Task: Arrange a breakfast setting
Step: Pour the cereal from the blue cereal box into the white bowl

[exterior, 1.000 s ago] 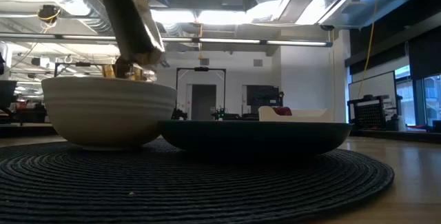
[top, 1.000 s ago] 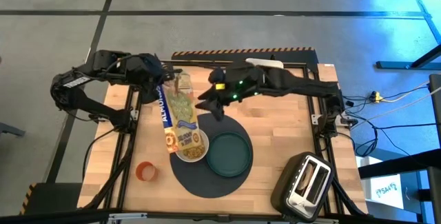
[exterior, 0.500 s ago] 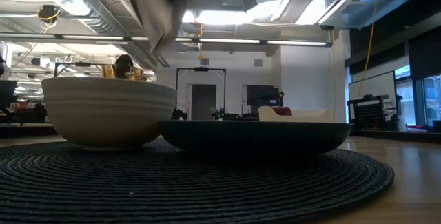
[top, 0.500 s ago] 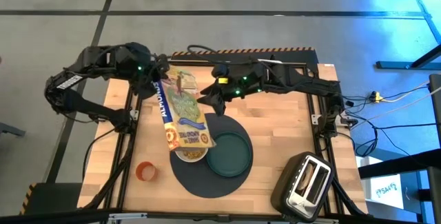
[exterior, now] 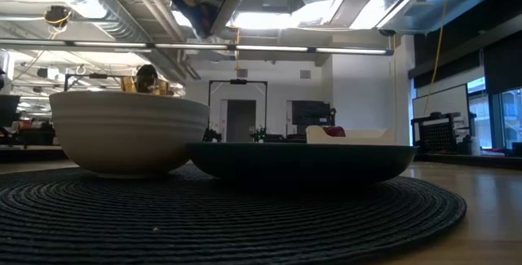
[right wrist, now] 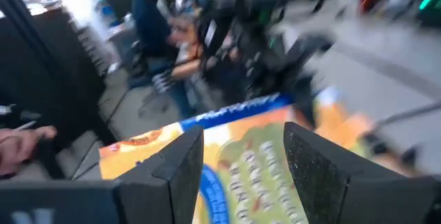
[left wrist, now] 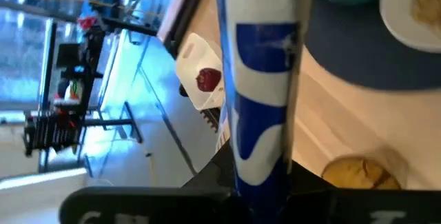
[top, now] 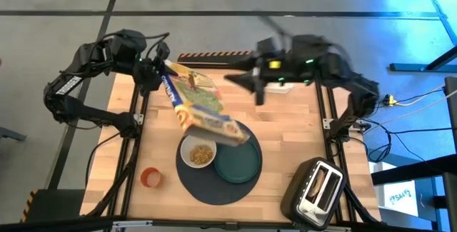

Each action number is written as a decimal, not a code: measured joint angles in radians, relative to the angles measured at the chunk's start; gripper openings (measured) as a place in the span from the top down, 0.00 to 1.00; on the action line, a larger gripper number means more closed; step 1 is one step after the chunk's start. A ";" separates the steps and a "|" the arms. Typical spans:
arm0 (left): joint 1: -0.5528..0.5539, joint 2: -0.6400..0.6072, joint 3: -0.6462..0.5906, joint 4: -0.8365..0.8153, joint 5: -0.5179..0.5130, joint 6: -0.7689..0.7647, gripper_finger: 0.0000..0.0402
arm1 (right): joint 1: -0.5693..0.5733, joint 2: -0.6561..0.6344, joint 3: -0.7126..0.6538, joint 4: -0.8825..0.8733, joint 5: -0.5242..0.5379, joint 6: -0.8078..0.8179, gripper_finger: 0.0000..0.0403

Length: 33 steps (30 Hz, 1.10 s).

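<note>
Fingers of the left gripper (top: pixel 158 70) clamped the blue cereal box (top: pixel 203 105) — right gripper (right wrist: pixel 238 162) spread; white bowl (top: pixel 199 152) held tan cereal.

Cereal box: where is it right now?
In the high view the cereal box is held tilted in the air by the left gripper, its lower end hanging over the white bowl and the teal plate.

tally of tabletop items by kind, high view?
Dishes (white bowl, teal plate, orange cup): 3
Placemat: 1
Cereal box: 1
Toaster: 1
White tray: 1
Total: 7
</note>
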 joint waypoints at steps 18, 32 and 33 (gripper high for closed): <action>0.231 0.002 -0.035 0.381 0.444 -0.646 1.00 | -0.001 -0.248 0.000 0.005 0.114 -0.515 0.41; 0.209 0.021 -0.572 1.523 0.515 -1.301 1.00 | -0.001 -0.288 -0.007 -0.104 0.238 -0.395 0.14; 0.199 0.028 -0.599 1.590 0.507 -1.333 1.00 | -0.001 -0.281 -0.011 -0.097 0.230 -0.387 0.15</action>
